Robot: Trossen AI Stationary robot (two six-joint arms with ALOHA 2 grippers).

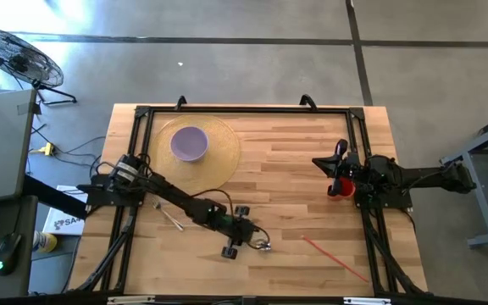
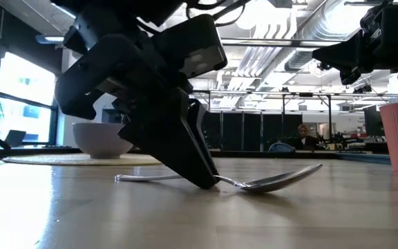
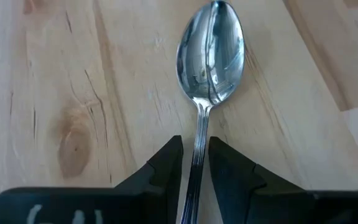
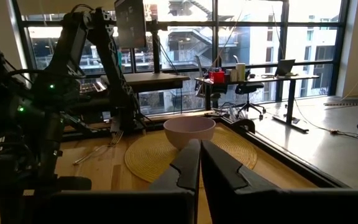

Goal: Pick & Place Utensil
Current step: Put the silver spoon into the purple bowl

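A shiny metal spoon (image 3: 210,53) lies on the wooden table near its front middle (image 1: 263,246), bowl facing up. My left gripper (image 3: 196,155) reaches there from the table's left and is partly open around the spoon's handle (image 2: 213,183). The spoon's bowl (image 2: 275,182) rests on the table, and its handle end (image 2: 119,178) sticks out behind the fingers. My right gripper (image 4: 200,155) is shut and waits at the table's right side (image 1: 318,160), touching nothing. My left gripper straddles the spoon's handle just behind the bowl (image 3: 199,127) with its two fingers. The fingers (image 2: 199,159) slant down from above and from the table's left, in line with the handle. The spoon lies on the table, its bowl tip (image 2: 315,167) slightly raised.
A lavender bowl (image 1: 189,142) sits on a round woven mat (image 1: 223,157) at the far left. A red cup (image 1: 338,189) stands beside the right arm. A second metal utensil (image 1: 172,219) lies under the left arm, and a thin red stick (image 1: 333,257) lies front right.
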